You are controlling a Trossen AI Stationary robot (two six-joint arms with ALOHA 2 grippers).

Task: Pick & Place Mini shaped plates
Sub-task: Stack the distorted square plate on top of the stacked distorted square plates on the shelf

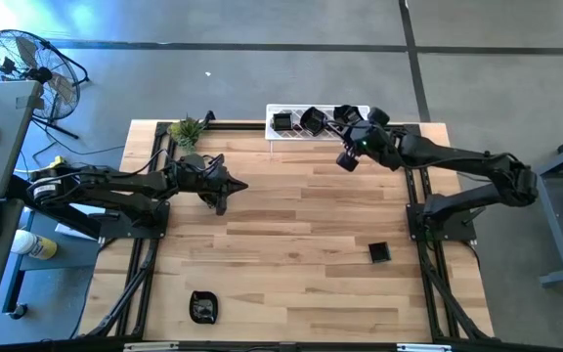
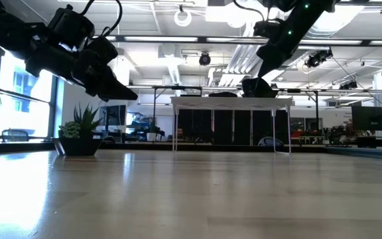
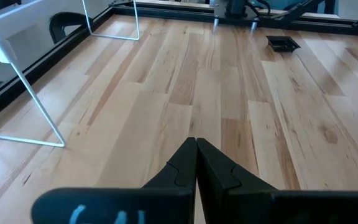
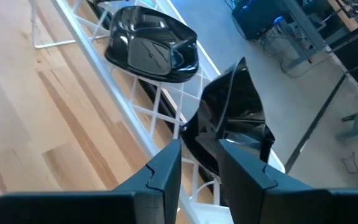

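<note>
A white wire rack (image 1: 306, 134) stands at the table's far edge with black mini plates on top; one is a rounded dish (image 4: 151, 46). My right gripper (image 4: 199, 162) reaches over the rack's right part (image 1: 352, 125) and is part open around an angular black plate (image 4: 229, 115). A square plate (image 1: 379, 252) lies flat on the wood at the near right, and another plate (image 1: 203, 307) lies near the front left. My left gripper (image 1: 238, 186) hovers shut above the table's left half, touching nothing. My right gripper has the angular plate's near rim (image 4: 199, 140) between the two fingers, not yet pinched. The fingers come slanting down from the table's near right toward the far edge. The plate stands tilted on edge over the rack's lattice (image 4: 160, 106); I cannot tell whether its lower part touches the wire.
A small green plant (image 1: 186, 130) stands at the far left corner beside the rack. Black frame rails run along both sides of the table. Bare wood (image 1: 301, 225) spreads across the middle. A fan (image 1: 27, 64) and a side table stand off the table's left.
</note>
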